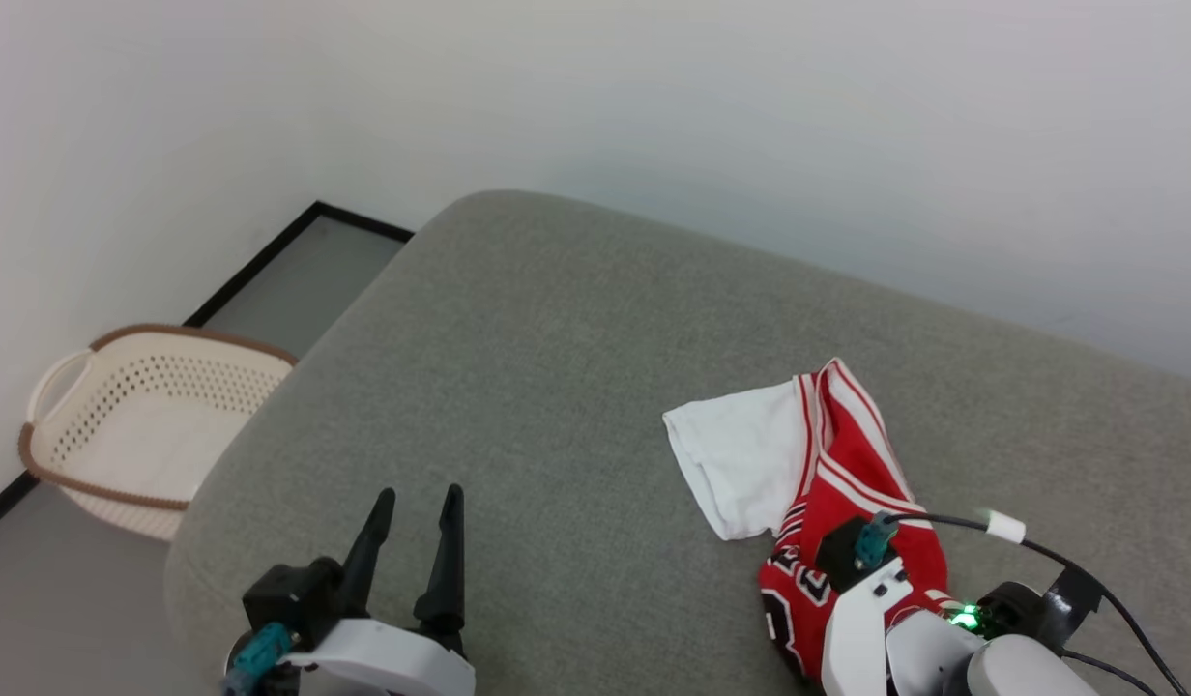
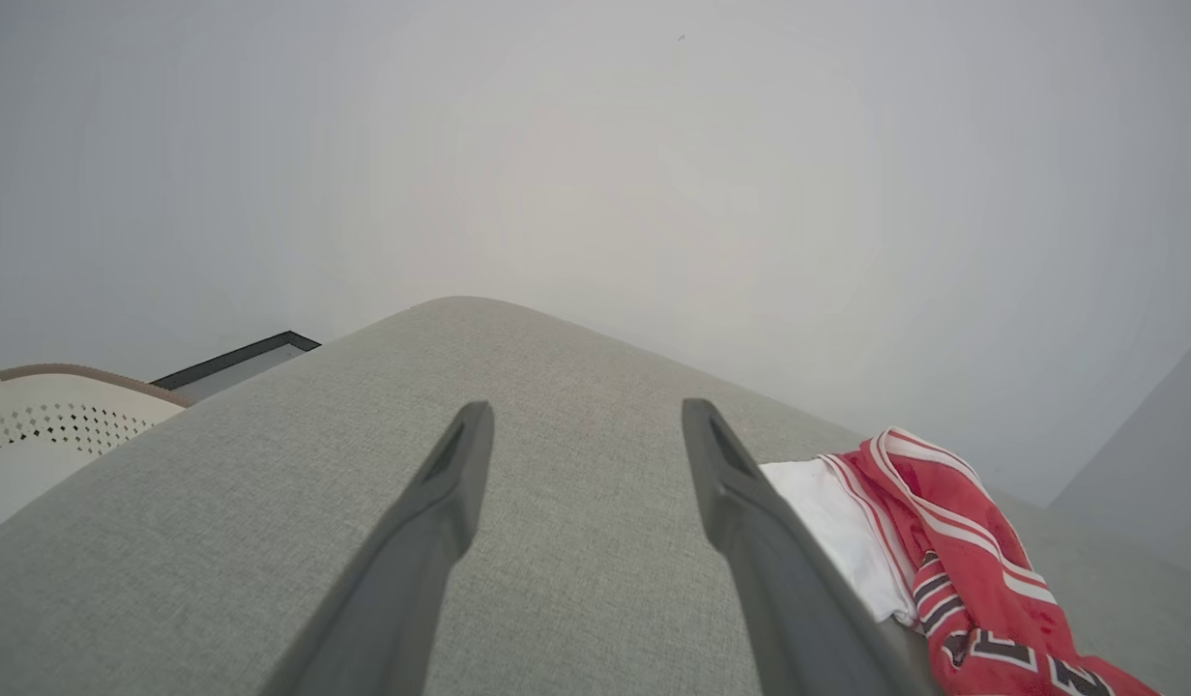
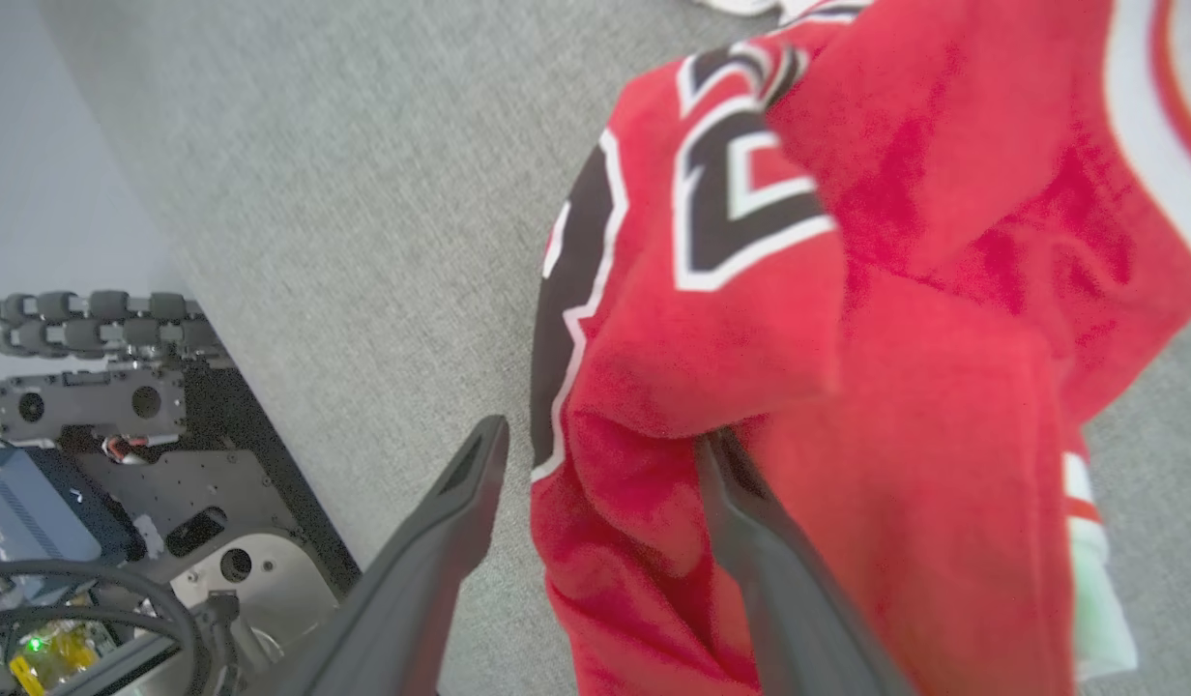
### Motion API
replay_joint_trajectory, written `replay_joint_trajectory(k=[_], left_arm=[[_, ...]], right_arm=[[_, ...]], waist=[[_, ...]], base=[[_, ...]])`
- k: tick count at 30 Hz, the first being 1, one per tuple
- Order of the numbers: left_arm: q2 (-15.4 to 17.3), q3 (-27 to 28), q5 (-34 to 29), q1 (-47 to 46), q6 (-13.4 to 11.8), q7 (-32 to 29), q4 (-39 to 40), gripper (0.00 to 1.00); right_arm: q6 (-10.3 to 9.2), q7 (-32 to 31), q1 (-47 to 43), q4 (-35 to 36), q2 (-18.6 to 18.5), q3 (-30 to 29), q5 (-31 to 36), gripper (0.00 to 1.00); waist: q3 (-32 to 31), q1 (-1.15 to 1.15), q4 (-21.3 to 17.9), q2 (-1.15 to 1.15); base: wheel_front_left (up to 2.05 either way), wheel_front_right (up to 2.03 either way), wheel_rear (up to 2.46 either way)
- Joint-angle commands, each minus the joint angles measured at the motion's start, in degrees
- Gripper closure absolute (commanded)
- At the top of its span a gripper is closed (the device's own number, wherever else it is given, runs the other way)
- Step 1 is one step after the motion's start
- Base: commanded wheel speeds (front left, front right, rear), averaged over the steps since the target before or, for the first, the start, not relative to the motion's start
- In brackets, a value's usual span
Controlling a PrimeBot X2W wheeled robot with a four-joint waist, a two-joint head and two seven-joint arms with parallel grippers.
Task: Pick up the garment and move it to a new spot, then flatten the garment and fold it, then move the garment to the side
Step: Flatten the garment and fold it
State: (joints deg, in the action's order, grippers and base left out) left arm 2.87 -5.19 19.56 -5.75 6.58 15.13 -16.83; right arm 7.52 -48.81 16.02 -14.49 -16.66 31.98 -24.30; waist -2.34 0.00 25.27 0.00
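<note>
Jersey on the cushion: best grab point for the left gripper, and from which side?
Probably the white sleeve of the jersey: it lies flat, spread toward the left gripper, hem free. Come in low from the left; the red body is bunched.

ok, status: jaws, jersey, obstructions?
Left gripper open over grey cushion. Right gripper jaws open, fold of crumpled jersey between. Basket on floor, far left.

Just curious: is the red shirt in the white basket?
No, the garment lies crumpled on the grey cushion, well apart from the basket.
</note>
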Motion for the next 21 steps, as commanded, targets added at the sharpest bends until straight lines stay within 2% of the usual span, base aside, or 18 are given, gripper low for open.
replay_joint_trajectory(k=[1, 6, 11, 21], left_arm=[[0.03, 0.27, -0.75, 0.51, 0.11, 0.0, -0.21, 0.0], [0.03, 1.21, -1.83, 1.49, 0.38, 0.0, -0.24, 0.0], [0.03, 2.63, -2.56, 2.43, 0.53, 0.0, 0.41, 0.0], [0.02, 5.1, -3.73, 4.22, 0.84, 0.0, 2.1, 0.0]], right_arm=[[-0.06, 0.63, 0.39, -0.14, 0.59, -0.96, -0.76, 0.0], [-0.06, 3.94, -0.41, 0.94, 1.5, -3.29, -1.66, 0.0], [-0.06, 9.62, -1.91, 3.9, 0.81, -4.74, -1.26, 0.0], [-0.06, 29.7, -7.03, 8.99, 0.11, -8.93, 3.44, 0.0]], waist=[[-1.25, 0.0, -0.68, 0.0], [-3.02, 0.0, -2.39, 0.0], [-3.63, 0.0, -4.77, 0.0], [-4.17, 0.0, -12.11, 0.0]], base=[[0.0, 0.0, 0.0], [0.0, 0.0, 0.0], [0.0, 0.0, 0.0], [0.0, 0.0, 0.0]])
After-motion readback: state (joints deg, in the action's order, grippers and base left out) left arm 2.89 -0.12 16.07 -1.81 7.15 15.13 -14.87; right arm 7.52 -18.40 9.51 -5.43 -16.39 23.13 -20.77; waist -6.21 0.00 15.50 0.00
